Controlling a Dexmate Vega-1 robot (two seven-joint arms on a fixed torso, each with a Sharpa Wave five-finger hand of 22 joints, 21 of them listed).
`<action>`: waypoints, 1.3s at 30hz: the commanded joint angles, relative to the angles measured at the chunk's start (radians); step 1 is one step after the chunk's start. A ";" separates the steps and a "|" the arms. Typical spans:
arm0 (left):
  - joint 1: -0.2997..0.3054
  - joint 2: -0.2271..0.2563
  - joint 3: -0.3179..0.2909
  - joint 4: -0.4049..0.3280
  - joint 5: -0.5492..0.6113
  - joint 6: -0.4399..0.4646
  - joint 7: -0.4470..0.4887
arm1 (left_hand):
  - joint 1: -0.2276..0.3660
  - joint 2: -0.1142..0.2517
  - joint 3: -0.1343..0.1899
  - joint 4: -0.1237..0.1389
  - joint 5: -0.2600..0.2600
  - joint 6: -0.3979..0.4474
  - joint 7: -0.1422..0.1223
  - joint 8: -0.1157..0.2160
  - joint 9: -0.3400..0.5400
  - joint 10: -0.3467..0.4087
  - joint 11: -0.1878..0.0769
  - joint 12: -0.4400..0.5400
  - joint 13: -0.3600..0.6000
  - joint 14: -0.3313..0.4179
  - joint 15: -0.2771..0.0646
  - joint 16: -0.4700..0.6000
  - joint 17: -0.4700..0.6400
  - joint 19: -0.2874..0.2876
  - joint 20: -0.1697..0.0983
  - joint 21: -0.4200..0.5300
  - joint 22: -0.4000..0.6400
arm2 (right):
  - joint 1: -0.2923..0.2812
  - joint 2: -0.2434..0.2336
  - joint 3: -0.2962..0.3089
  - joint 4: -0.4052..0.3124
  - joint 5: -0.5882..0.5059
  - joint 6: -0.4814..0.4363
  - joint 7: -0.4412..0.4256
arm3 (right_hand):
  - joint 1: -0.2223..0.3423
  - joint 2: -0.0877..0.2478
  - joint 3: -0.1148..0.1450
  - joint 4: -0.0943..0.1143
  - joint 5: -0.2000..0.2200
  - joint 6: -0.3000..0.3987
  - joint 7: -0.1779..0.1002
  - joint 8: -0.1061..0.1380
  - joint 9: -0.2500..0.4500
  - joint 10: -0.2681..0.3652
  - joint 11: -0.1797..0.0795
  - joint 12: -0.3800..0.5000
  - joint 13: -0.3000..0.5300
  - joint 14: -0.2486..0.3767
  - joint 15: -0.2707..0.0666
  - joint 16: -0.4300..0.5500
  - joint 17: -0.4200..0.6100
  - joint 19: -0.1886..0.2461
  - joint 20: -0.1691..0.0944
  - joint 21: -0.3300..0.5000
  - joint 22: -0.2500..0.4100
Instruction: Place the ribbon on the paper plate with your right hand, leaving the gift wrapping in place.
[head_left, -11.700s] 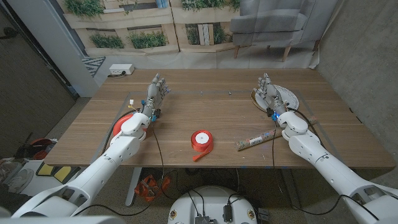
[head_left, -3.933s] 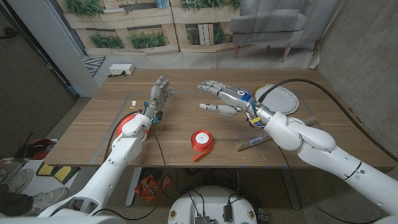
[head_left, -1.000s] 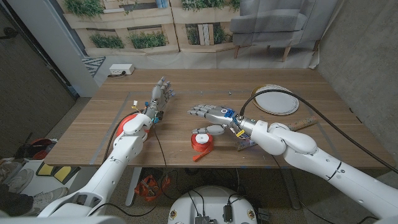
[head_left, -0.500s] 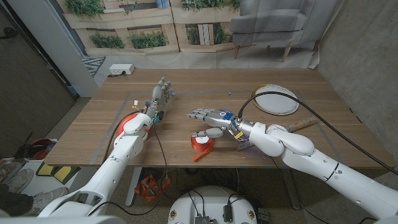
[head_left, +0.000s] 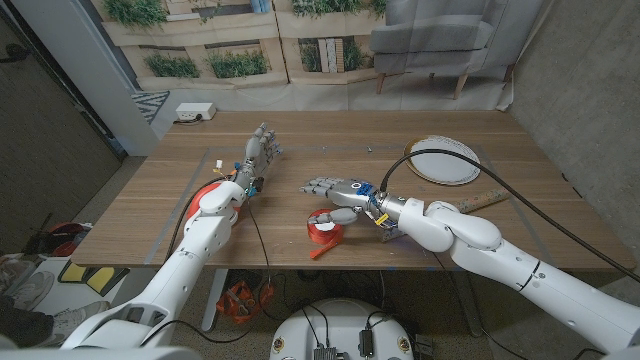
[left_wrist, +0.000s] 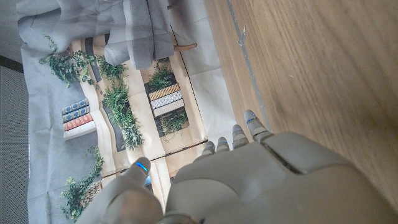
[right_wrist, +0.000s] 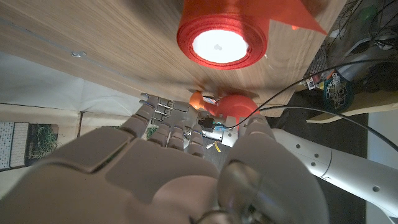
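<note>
Head view: ribbon (head_left: 322, 229) on worktop (head_left: 150, 215) at lower centre, right robot hand (head_left: 335, 192) over it, fingers apart, grasping nothing. Paper plate (head_left: 444, 166) upper right, bare. Right wrist view: ribbon (right_wrist: 222, 36) not yet gripped; lift and placing remain.

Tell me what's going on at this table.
The right robot hand hovers open over the red ribbon spool near the front edge of the wooden table, not gripping it. The paper plate sits far off to the robot's right, with nothing on it. The left robot hand waits open, holding nothing.
</note>
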 joint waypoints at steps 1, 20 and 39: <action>-0.019 -0.009 0.001 0.024 0.008 -0.001 -0.006 | 0.002 0.110 -0.003 0.003 0.008 -0.120 -0.005 0.001 0.006 -0.231 0.004 0.001 0.005 -0.224 0.005 0.006 0.005 -0.219 0.005 -0.003 0.005 | 0.009 0.006 -0.016 0.023 0.000 0.000 0.017 | 0.017 -0.004 0.004 -0.012 -0.002 -0.008 -0.003 0.002 0.004 -0.005 0.002 0.001 0.000 0.008 0.001 0.008 0.001 0.013 -0.002 0.008 0.004; -0.045 -0.024 0.000 0.062 0.020 -0.004 -0.020 | 0.002 0.110 -0.003 0.003 0.009 -0.120 -0.006 0.001 0.006 -0.232 0.009 0.001 0.005 -0.224 0.006 0.006 0.006 -0.219 0.005 -0.006 0.005 | 0.027 0.020 -0.047 0.049 -0.012 -0.010 0.056 | 0.051 -0.020 0.010 -0.044 -0.007 -0.030 -0.003 0.002 0.003 -0.019 0.002 -0.001 0.001 0.009 0.006 0.008 0.001 0.043 -0.006 0.013 0.004; -0.070 -0.036 -0.001 0.099 0.032 -0.006 -0.037 | 0.002 0.111 -0.003 0.003 0.010 -0.121 -0.006 0.000 0.006 -0.234 0.011 0.000 0.005 -0.225 0.006 0.006 0.006 -0.219 0.004 -0.008 0.005 | 0.028 0.020 -0.066 0.063 -0.007 -0.015 0.087 | 0.071 -0.028 0.013 -0.061 -0.009 -0.034 -0.003 0.006 0.004 -0.021 0.001 0.001 0.001 0.021 0.009 0.012 0.002 0.066 -0.004 0.017 0.004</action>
